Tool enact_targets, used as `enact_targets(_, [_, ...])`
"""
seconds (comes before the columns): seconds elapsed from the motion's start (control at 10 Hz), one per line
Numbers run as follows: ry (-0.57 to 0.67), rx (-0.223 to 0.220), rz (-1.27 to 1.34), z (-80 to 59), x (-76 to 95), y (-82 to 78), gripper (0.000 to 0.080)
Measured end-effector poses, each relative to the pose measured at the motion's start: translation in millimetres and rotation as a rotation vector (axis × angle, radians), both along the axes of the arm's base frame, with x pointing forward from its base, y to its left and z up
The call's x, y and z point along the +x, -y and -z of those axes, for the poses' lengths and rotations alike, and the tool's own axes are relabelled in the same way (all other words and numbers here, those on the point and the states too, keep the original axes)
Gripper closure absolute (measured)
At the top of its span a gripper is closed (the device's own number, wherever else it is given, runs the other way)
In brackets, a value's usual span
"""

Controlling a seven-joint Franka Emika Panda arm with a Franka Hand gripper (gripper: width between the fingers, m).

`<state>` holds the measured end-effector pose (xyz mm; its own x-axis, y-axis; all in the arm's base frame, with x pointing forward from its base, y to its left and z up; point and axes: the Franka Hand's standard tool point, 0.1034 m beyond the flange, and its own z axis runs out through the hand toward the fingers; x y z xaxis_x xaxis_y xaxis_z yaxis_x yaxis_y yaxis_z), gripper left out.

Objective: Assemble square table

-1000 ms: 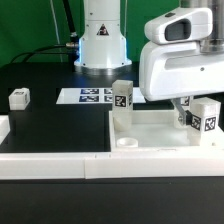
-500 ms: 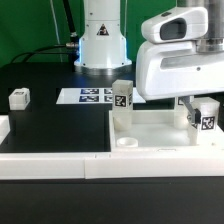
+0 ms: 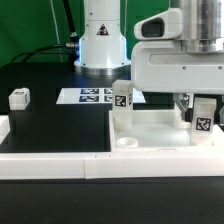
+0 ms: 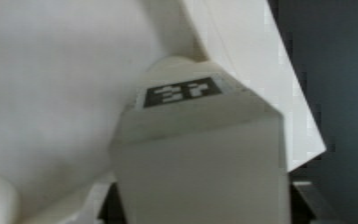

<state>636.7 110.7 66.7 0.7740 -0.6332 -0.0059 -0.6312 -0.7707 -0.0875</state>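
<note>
The square table's white top (image 3: 156, 127) lies at the exterior view's right, with round sockets at its corners. One tagged white leg (image 3: 121, 97) stands upright in the top's far corner towards the exterior view's left. A second tagged leg (image 3: 203, 116) stands upright at the near corner on the exterior view's right, and my gripper (image 3: 199, 108) is shut on it from above. In the wrist view this leg (image 4: 197, 140) fills the space between my jaws, over the white top (image 4: 51, 80). Its lower end is hidden. A third leg (image 3: 18, 97) lies loose at the exterior view's left.
The marker board (image 3: 88, 96) lies flat on the black table behind the top. Long white rails (image 3: 50, 162) run along the front edge, with a short white piece (image 3: 3, 127) at the exterior view's left. The robot base (image 3: 100, 40) stands at the back.
My jaws have closed from wide open onto the leg at the exterior view's right. The arm has shifted slightly towards the exterior view's left. The leg in my jaws has turned too.
</note>
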Motion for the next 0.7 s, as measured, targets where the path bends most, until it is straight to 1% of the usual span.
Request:
enact_targets(0.1, [-0.016, 0.006, 0.217, 0.0, -0.2, 2.9, 0.0502])
enact_targets(0.2, [-0.022, 0.032, 0.379, 0.3, 1.7, 6.4, 0.0502])
enact_targets(0.3, [-0.039, 0.059, 0.487, 0.6, 1.1, 8.5, 0.0502])
enact_targets(0.4, [-0.054, 0.068, 0.584, 0.6, 0.1, 8.8, 0.0502])
enact_targets(0.7, [-0.076, 0.068, 0.752, 1.0, -2.5, 10.3, 0.0502])
